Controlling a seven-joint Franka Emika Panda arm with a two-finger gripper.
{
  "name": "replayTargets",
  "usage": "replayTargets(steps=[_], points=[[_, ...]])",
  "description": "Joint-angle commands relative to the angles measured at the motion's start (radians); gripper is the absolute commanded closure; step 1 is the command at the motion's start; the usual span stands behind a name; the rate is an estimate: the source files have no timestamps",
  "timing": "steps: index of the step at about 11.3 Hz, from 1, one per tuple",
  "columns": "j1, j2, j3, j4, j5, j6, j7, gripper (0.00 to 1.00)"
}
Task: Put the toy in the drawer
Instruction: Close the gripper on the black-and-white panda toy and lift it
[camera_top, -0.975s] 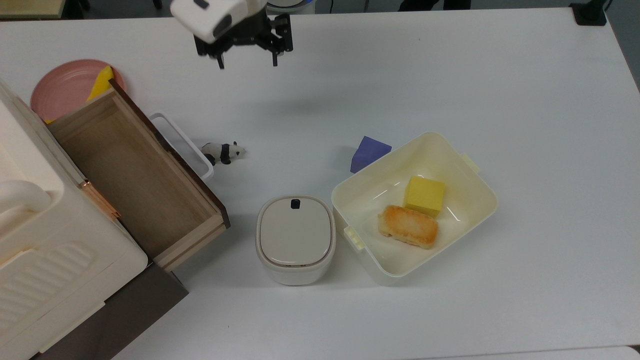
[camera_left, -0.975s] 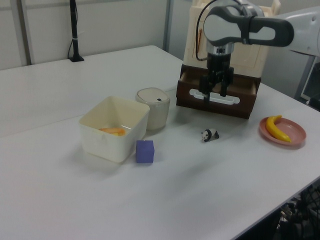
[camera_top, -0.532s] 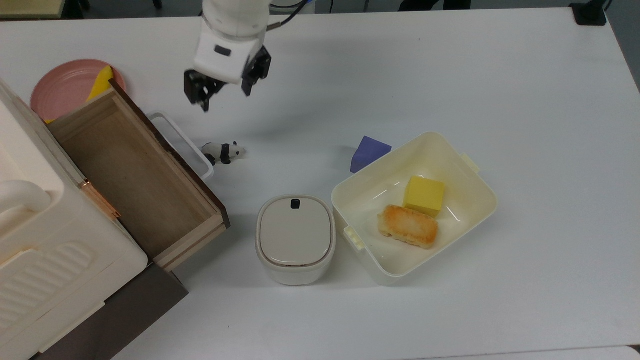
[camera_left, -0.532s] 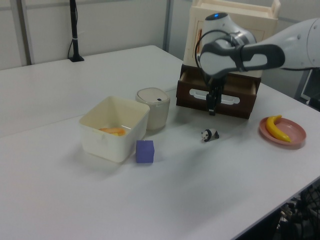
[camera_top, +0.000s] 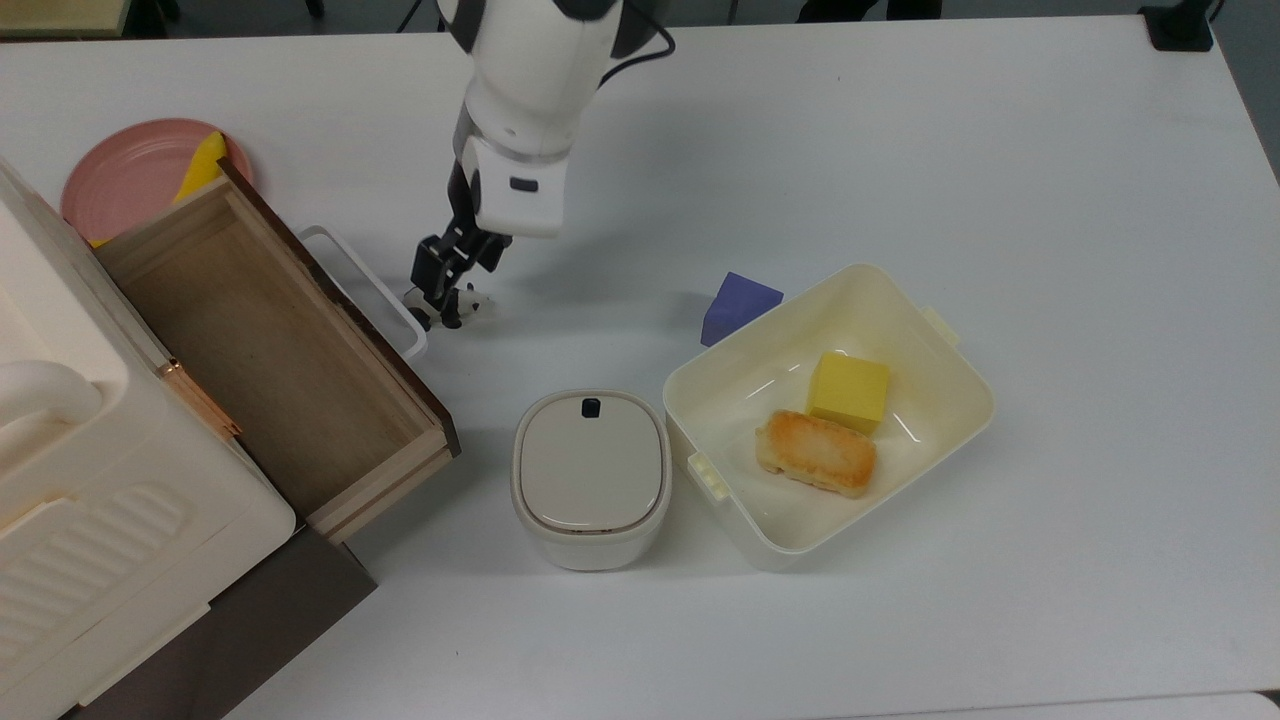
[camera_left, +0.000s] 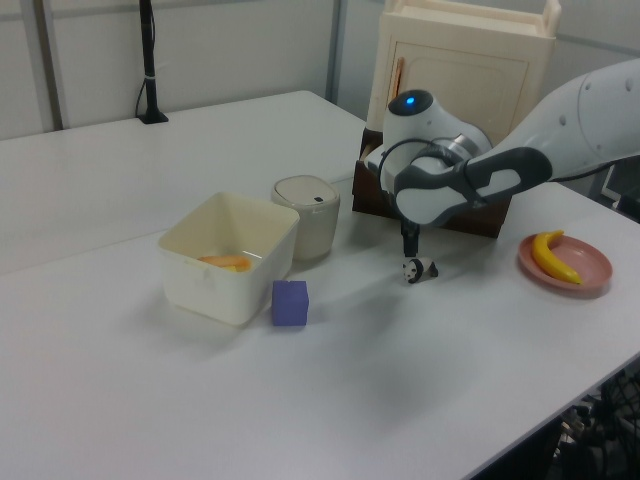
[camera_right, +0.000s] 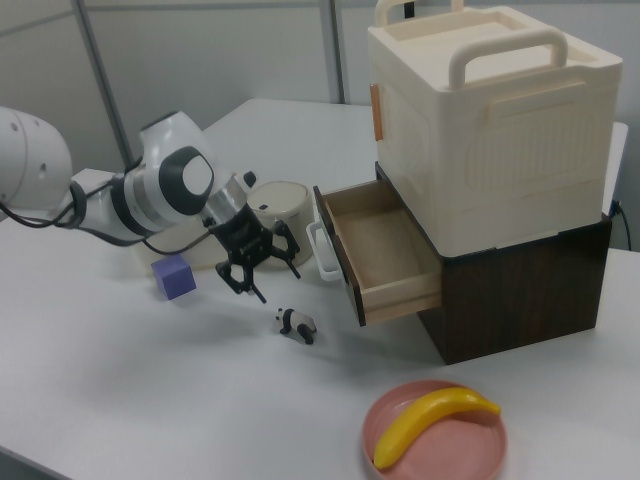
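Observation:
The toy (camera_top: 477, 305), a tiny black-and-white panda, stands on the white table just in front of the drawer's white loop handle (camera_top: 362, 288). The panda also appears in the left view (camera_left: 420, 269) and the right view (camera_right: 297, 324). The drawer (camera_top: 265, 345) is pulled out, a light-wood box with a dark front panel and nothing inside. My gripper (camera_top: 445, 303) hangs open a little above the toy, partly covering it in the top view. In the right view the gripper (camera_right: 265, 285) is apart from the toy, with nothing between its fingers.
A cream tub (camera_top: 935, 330) holds a yellow cube (camera_top: 848, 391) and a piece of bread (camera_top: 815, 453). A purple block (camera_top: 738, 305) sits beside it. A lidded round container (camera_top: 590, 475) stands near the drawer's corner. A pink plate (camera_top: 130, 175) with a banana lies behind the drawer.
The arm has swung from the table's far edge down toward the toy, and the gripper has dropped to just above it. The toy and drawer have not moved.

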Motion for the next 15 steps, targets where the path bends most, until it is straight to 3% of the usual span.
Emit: replayTargets(steps=[1, 3, 9, 11, 13, 15], points=[[0.007, 0.029, -0.002, -0.028, -0.094, 0.036, -0.019, 0.25], [0.005, 0.046, -0.002, -0.029, -0.147, 0.036, -0.028, 0.27], [0.027, 0.104, -0.002, -0.036, -0.205, 0.036, -0.096, 0.33], [0.025, 0.107, -0.003, -0.034, -0.220, 0.034, -0.126, 0.48], [0.024, 0.101, -0.003, -0.032, -0.220, 0.030, -0.174, 0.74], [0.027, 0.089, -0.002, -0.032, -0.220, 0.022, -0.176, 0.78]])
